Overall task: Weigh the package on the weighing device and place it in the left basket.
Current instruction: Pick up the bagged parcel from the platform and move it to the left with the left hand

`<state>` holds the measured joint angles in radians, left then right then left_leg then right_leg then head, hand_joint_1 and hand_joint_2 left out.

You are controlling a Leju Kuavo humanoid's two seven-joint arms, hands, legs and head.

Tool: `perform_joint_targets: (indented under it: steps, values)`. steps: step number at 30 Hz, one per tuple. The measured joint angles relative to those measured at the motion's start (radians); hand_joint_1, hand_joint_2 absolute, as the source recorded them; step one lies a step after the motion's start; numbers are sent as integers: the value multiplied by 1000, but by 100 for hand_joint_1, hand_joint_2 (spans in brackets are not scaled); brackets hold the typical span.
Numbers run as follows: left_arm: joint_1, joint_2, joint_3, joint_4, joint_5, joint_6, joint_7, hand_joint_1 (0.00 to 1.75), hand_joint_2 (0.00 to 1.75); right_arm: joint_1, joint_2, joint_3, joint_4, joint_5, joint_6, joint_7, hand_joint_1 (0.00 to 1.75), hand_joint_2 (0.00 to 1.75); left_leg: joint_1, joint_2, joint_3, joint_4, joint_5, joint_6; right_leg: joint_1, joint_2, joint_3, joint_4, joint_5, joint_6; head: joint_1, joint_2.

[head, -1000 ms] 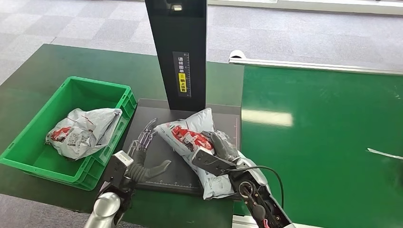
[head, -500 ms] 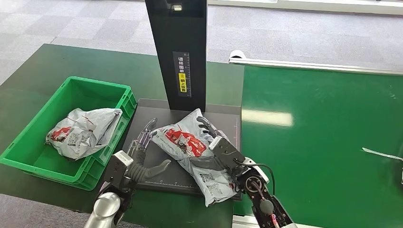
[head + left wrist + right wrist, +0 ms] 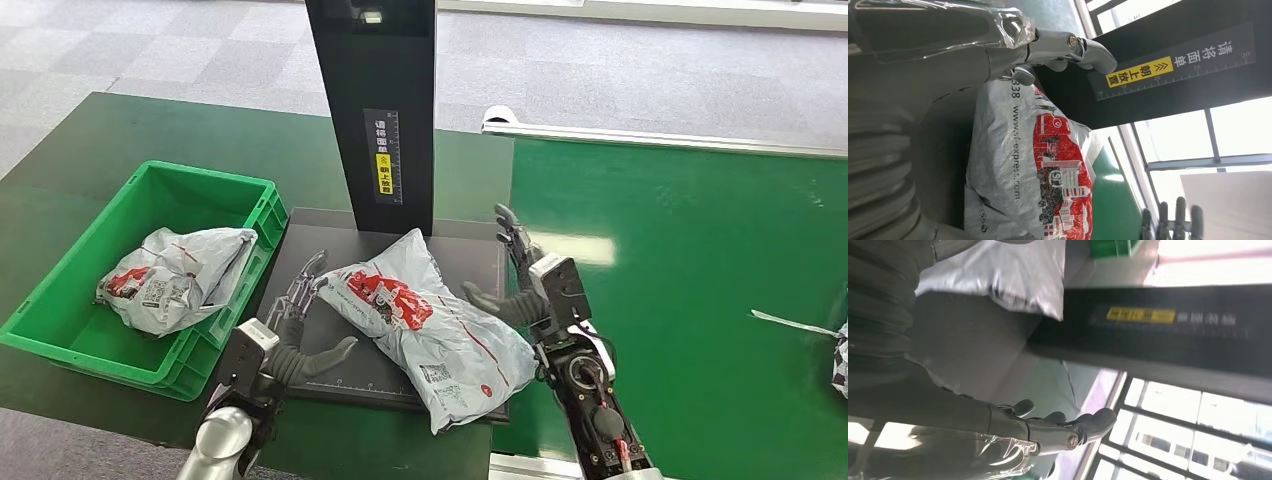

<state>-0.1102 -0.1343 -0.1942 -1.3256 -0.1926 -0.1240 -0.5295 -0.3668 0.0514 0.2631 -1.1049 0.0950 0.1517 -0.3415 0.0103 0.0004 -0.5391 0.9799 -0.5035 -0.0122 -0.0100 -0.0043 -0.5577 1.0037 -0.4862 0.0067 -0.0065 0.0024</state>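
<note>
While the package [image 3: 425, 325] lies on the scale [image 3: 330, 345], both the left robot hand [image 3: 300, 320] and right robot hand [image 3: 520, 275] seem released, holding nothing.

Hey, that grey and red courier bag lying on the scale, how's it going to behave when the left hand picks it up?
The courier bag looks crumpled and soft, so it will probably sag. Its glossy plastic film may slip through the left hand fingers. It lies flat, so rolling seems unlikely.

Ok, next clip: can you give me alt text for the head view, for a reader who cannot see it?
A grey and red package lies on the black weighing platform, with the open left robot hand and open right robot hand on either side of it. To the left, a green basket holds another package.
</note>
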Motion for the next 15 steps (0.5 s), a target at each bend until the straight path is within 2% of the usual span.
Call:
perform_joint_targets:
  steps: [4,10,15]
  values:
    - [2,0,3,0,-5,0,0,0,175,10,-14,-53,-35,33,-47,8,0,175,0,0,0,0,0,0,0,0,0,0,0,0,0,0]
    - [6,0,3,-2,-28,-5,4,0,175,31,-25,-99,-73,159,-157,54,0,175,0,0,0,0,0,0,0,0,0,0,0,0,0,0]
    - [5,0,-9,-18,-90,-1,15,0,175,47,-26,-125,-89,194,-163,67,0,175,0,0,0,0,0,0,0,0,0,0,0,0,0,0]
